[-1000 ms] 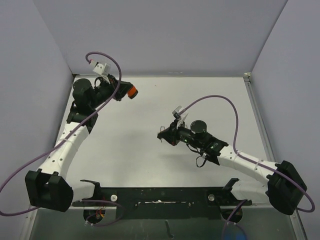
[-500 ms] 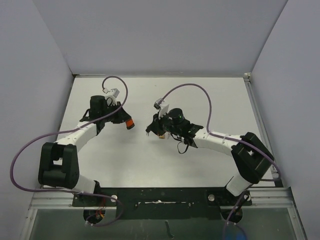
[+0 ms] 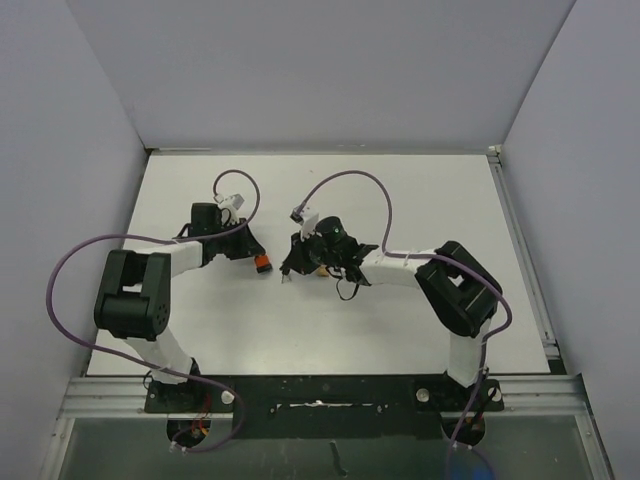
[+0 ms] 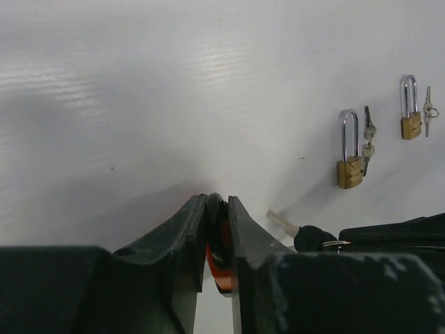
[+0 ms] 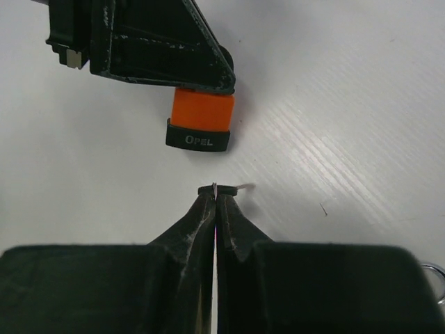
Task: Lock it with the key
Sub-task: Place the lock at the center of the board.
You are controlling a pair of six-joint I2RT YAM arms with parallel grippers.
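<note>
My left gripper [image 3: 258, 258] is shut on an orange padlock with a black end [image 3: 264, 265], held low over the white table. In the right wrist view the padlock [image 5: 201, 120] shows the word OPEL on its black end, which points at my right gripper [image 5: 216, 192]. My right gripper [image 3: 287, 272] is shut on a black-headed key; its blade tip [image 5: 243, 186] sticks out to the right, a short gap below the lock. In the left wrist view my gripper [image 4: 217, 203] clamps the lock [image 4: 217, 268], and the key blade [image 4: 282, 223] lies just to its right.
Two brass padlocks with long shackles and small key rings lie on the table in the left wrist view, one [image 4: 350, 170] nearer and one [image 4: 411, 125] farther right. Grey walls surround the table [image 3: 400, 190]. Purple cables loop over both arms.
Both arms have swung in toward the table's middle. The left gripper brought the orange lock down; the right gripper moved left with the key until they nearly meet.
</note>
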